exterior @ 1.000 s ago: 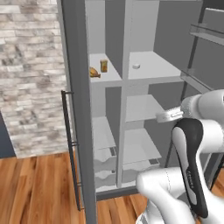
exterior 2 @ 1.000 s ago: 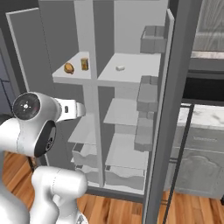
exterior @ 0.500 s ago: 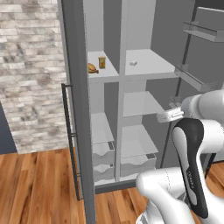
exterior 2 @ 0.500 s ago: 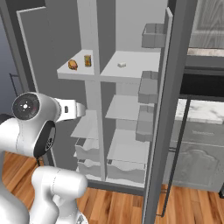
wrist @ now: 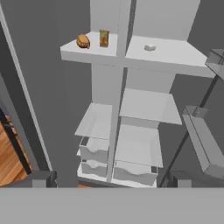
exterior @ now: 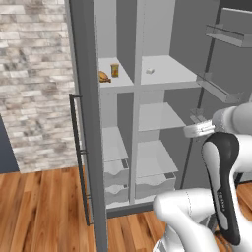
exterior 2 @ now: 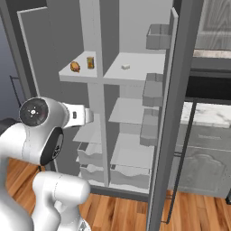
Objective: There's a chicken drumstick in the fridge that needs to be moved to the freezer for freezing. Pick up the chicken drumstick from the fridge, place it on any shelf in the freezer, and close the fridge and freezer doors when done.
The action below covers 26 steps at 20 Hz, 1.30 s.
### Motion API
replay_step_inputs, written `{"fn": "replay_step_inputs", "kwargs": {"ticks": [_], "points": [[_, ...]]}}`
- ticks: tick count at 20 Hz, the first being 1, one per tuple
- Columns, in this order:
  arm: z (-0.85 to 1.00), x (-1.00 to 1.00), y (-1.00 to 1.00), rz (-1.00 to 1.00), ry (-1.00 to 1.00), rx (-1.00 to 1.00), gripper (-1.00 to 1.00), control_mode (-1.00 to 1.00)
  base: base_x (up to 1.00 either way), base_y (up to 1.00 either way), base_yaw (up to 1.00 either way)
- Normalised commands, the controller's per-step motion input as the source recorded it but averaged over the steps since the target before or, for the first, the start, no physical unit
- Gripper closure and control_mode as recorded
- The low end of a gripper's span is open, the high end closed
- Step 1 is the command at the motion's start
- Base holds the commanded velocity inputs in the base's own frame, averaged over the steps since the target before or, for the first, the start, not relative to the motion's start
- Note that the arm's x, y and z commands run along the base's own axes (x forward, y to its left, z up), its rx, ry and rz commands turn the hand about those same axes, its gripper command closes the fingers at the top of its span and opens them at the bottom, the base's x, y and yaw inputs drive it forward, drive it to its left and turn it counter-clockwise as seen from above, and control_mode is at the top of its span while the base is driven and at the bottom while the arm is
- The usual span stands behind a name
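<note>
While both doors of the tall dark grey appliance stand open, the chicken drumstick (exterior: 104,77) (exterior 2: 75,66) (wrist: 83,41) lies on the upper shelf (exterior: 110,84) (exterior 2: 76,76) (wrist: 81,51) of the narrower compartment, the freezer (exterior: 111,138) (exterior 2: 85,131) (wrist: 98,87), i.e. left of the centre divider. It's just beside a small upright orange-yellow carton (exterior: 114,70) (exterior 2: 90,62) (wrist: 104,38), which stands on the divider side of it; can't tell if the two touch. Across the divider, the fridge (exterior: 162,118) (exterior 2: 135,113) (wrist: 151,105), the wider compartment, has a small pale item (exterior: 150,71) (exterior 2: 126,66) (wrist: 150,47) on its top shelf, well apart from the meat. Pale grey drawers (exterior: 147,177) (exterior 2: 128,173) (wrist: 133,173) sit at the bottom of both compartments. The freezer door (exterior: 86,147) (exterior 2: 40,54) shows edge-on in the left base view w/ its thin bar handle (exterior: 76,147) facing a brick wall (exterior: 34,74). The fridge door (exterior: 221,64) (exterior 2: 176,113) carries bins (exterior: 219,88) (exterior 2: 153,90) (wrist: 203,140) on its inner face. The arm (exterior: 221,182) (exterior 2: 40,135) is raised in front of the open appliance, above the wood floor (exterior: 39,206). The gripper (wrist: 111,179) is short of the shelves, facing the interior approx. square-on, fingertips (wrist: 43,178) spread wide, nothing between them.
</note>
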Motion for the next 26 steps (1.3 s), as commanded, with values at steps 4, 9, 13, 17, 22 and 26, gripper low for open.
{"fn": "replay_step_inputs", "kwargs": {"ticks": [4,9,13,17,22,26], "points": [[0.00,-0.40,-0.90,-0.03,-0.15,0.13,-1.00,-1.00,0.00,0.00,0.00],[-0.03,-0.50,-0.97,0.00,-0.23,0.14,-1.00,-1.00,0.00,0.00,0.00],[-0.31,-0.11,-0.97,0.00,-0.16,0.10,-1.00,-1.00,0.00,0.00,0.00],[-0.41,0.00,-0.81,0.00,-0.19,0.07,-1.00,-1.00,0.00,0.00,0.00],[-0.24,0.04,-0.55,0.00,-0.07,0.03,-1.00,-1.00,0.00,0.00,0.00],[-0.02,0.43,-0.46,0.05,0.02,0.00,-1.00,-1.00,0.00,0.00,0.00]]}}
